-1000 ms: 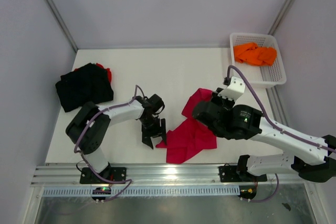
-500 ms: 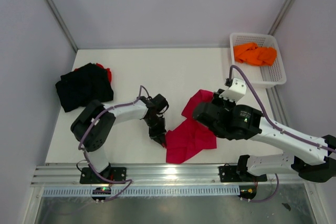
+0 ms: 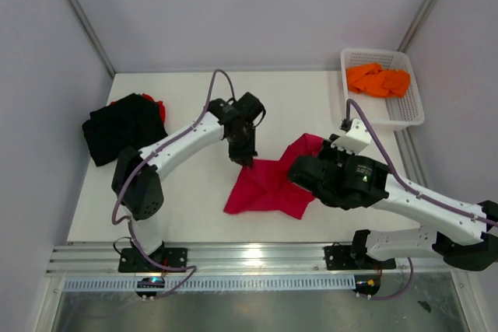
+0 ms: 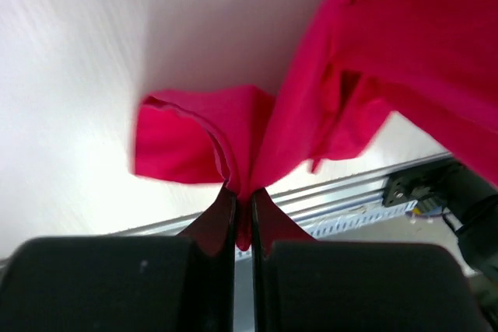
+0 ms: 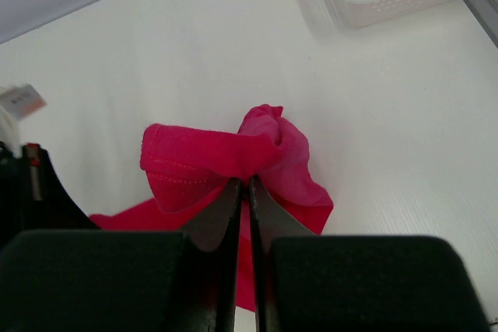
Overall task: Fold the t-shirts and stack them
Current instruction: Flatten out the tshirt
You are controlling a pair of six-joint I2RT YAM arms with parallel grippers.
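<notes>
My left gripper [image 4: 243,197] is clamped tight on the crimson t-shirt [image 3: 264,189]. A pinch of its edge runs up between my two fingers. The rest of the cloth fans out beyond the tips, a small lobe to the left and a bigger sheet to the right. From above, that pinch is at the shirt's far left corner, held up off the table [image 3: 296,99], and the cloth slopes down from it toward the near edge.

My right gripper [image 5: 243,189] is closed as well, nipping a bunched fold of the same shirt. A stitched hem rolls over just past my fingertips, with a knot of fabric to its right. So the shirt spans between my two hands, mid-table and crumpled.

Over on the far left, the black t-shirt [image 3: 124,130] lies in a heap, with a red one [image 3: 159,106] peeking out behind it. The orange t-shirt [image 3: 377,80] sits crumpled in the white basket [image 3: 411,118] at the far right corner, well apart from both hands.
</notes>
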